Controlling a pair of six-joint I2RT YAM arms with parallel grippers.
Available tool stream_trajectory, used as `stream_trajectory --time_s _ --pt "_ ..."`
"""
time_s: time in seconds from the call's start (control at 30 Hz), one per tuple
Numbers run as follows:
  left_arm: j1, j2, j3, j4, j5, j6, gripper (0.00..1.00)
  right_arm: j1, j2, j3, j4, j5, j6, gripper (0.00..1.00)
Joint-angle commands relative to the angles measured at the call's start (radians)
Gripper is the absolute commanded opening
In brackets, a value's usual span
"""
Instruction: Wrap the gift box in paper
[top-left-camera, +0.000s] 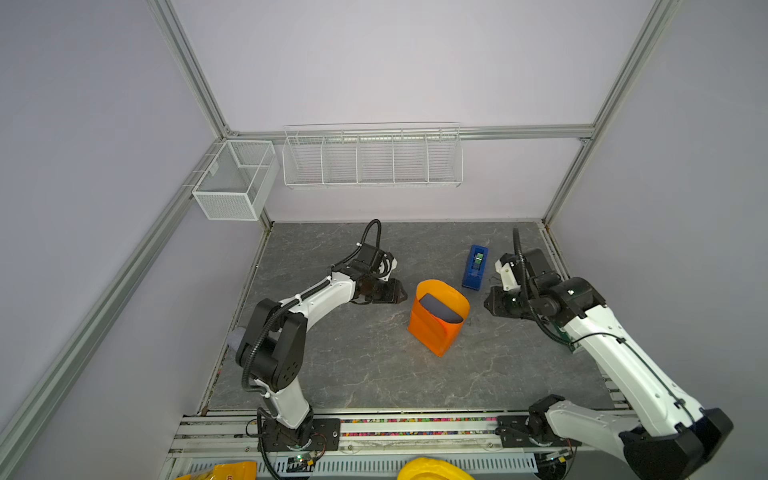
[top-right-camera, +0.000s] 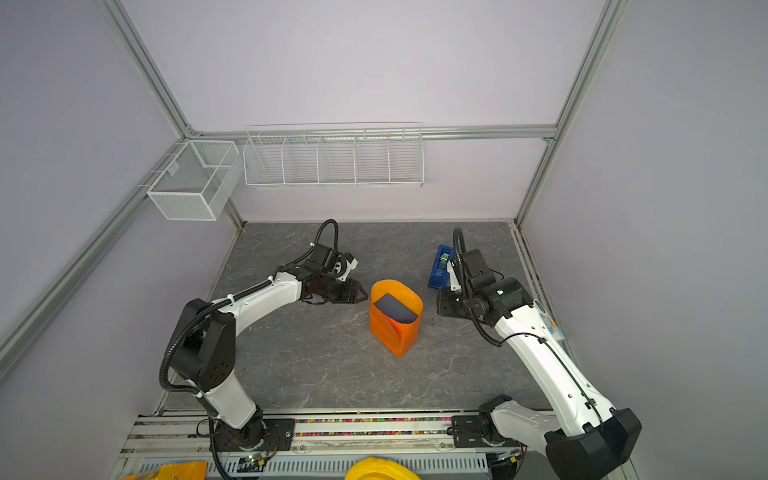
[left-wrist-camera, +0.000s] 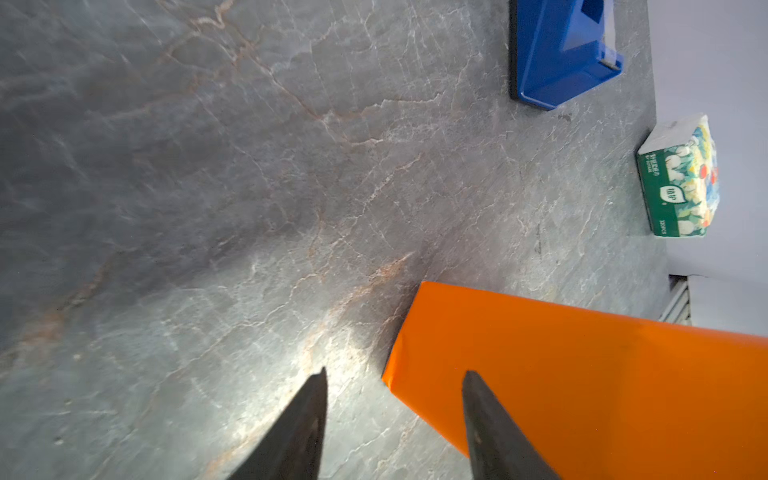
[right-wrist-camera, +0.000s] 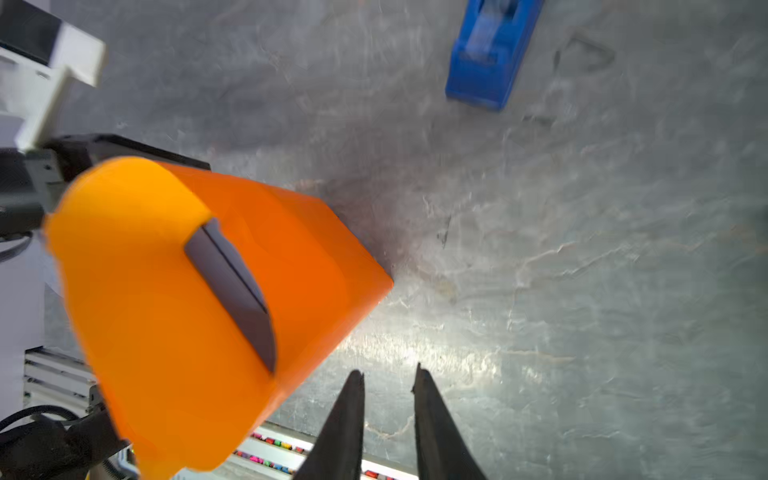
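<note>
Gift box location: middle of the worktop, between the two arms, enclosed by the paper. In both top views only its slate-blue top shows, through the open far end of the wrap.

Left side: left arm reaches in level with the paper. Left jaws stand about half apart and hold nothing. The left wrist view shows bare worktop in the gap and the paper's corner just beside one finger; I cannot tell whether they touch.

Centre: the paper is drawn up on both sides of the gift box and arches over it as a loose, rounded sleeve. It is creased along the lower edges and bulges away from the box higher up. No tape is visible on it. In the right wrist view a dark sliver of box shows under the curved lip.

Right of centre: tape dispenser stands behind the paper, apart from it.

Right side: right jaws stand only a narrow slit apart and hold nothing. They are near the paper's side but clear of it.

Assessment: the first wrap-around looks partly done, and the task stands at an early-to-middle stage. Still to do, by my reading:
- pull the sleeve snug
- flatten and tape the seam
- fold in and tape both open ends
</note>
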Motion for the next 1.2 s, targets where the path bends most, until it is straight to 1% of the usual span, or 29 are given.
stream_trajectory --time_s 0.0,0.1,0.2,0.27,0.37,0.53,0.7,0.83,0.93,1.0,1.07,1.17 --pt "-0.02 0.028 -0.018 0.023 0.084 -0.016 0.47 -0.007 -0.013 -0.169 0.127 -0.17 0.115 0.25" --pt "-0.022 0.047 -0.032 0.04 0.122 -0.041 0.43 -0.015 -0.027 -0.354 0.319 -0.311 0.218 0.24" --pt "-0.021 0.054 -0.051 0.066 0.151 -0.056 0.4 -0.015 0.001 -0.467 0.539 -0.435 0.32 0.21" --pt "-0.021 0.054 -0.063 0.09 0.176 -0.07 0.39 -0.016 0.03 -0.499 0.645 -0.476 0.364 0.2" --pt "-0.02 0.052 -0.076 0.118 0.194 -0.088 0.39 -0.014 0.08 -0.495 0.726 -0.509 0.382 0.2" --pt "0.003 0.043 -0.106 0.144 0.191 -0.121 0.37 -0.016 0.178 -0.406 0.7 -0.502 0.314 0.19" --pt "0.058 -0.024 -0.18 0.144 0.171 -0.134 0.36 -0.018 0.291 -0.298 0.691 -0.491 0.23 0.19" --pt "0.071 -0.082 -0.228 0.132 0.147 -0.131 0.36 -0.018 0.402 -0.194 0.686 -0.534 0.163 0.18" --pt "0.076 -0.127 -0.259 0.116 0.095 -0.134 0.36 -0.016 0.471 -0.15 0.68 -0.579 0.132 0.18" --pt "0.082 -0.151 -0.272 0.098 0.049 -0.133 0.36 -0.015 0.489 -0.132 0.66 -0.581 0.113 0.18" --pt "0.092 -0.179 -0.273 0.07 -0.006 -0.125 0.38 -0.017 0.487 -0.121 0.63 -0.559 0.087 0.18" --pt "0.094 -0.249 -0.27 0.004 -0.157 -0.087 0.43 -0.022 0.45 -0.103 0.544 -0.47 0.031 0.2"
